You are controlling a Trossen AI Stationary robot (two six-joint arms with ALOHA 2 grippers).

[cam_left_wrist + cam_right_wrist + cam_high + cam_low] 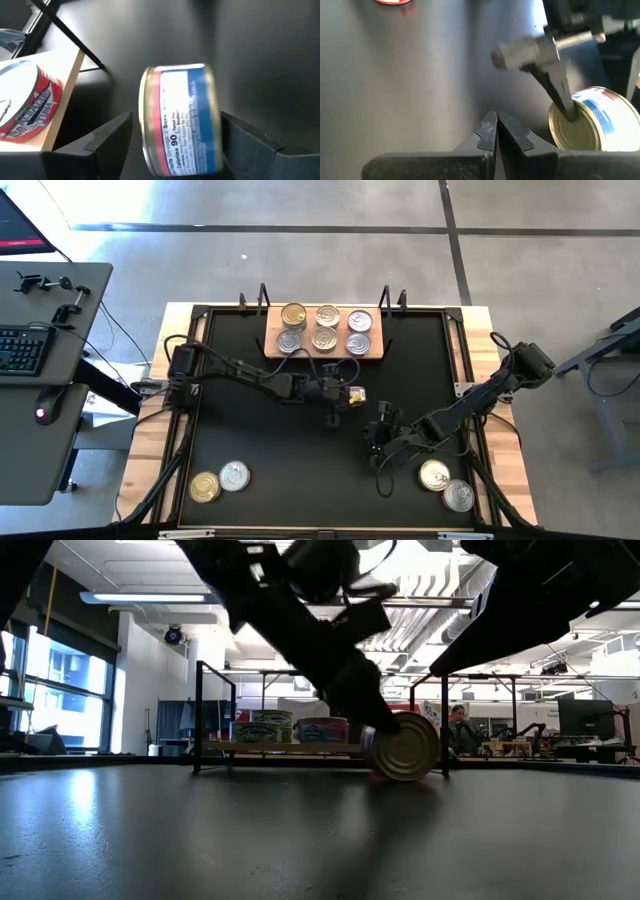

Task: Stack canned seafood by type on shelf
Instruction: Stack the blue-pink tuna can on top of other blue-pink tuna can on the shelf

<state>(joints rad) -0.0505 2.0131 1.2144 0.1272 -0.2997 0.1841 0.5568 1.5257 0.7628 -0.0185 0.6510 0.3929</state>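
One tin (182, 120) of canned seafood, with a blue, white and red label, stands on its rim on the black table (260, 430), just in front of the shelf (325, 357). My left gripper (175, 120) is open, with one finger on each side of the tin's flat ends. In the low view the tin's gold lid (405, 747) faces the camera. The wooden shelf holds several tins (326, 328). My right gripper (496, 120) is shut and holds nothing, a little to the near right of the tin (592, 120). My left gripper comes slanting down from the table's left. One finger (563, 102) lies over the tin's gold lid (570, 135) and the other stands beside the opposite end (216, 115). Whether either finger touches the tin, I cannot tell.
Two tins (220, 482) lie flat at the near left of the table and two more (446, 484) at the near right. The shelf's black uprights (198, 715) stand at its ends. A red-labelled tin (25, 100) sits at the shelf's near edge beside my left gripper.
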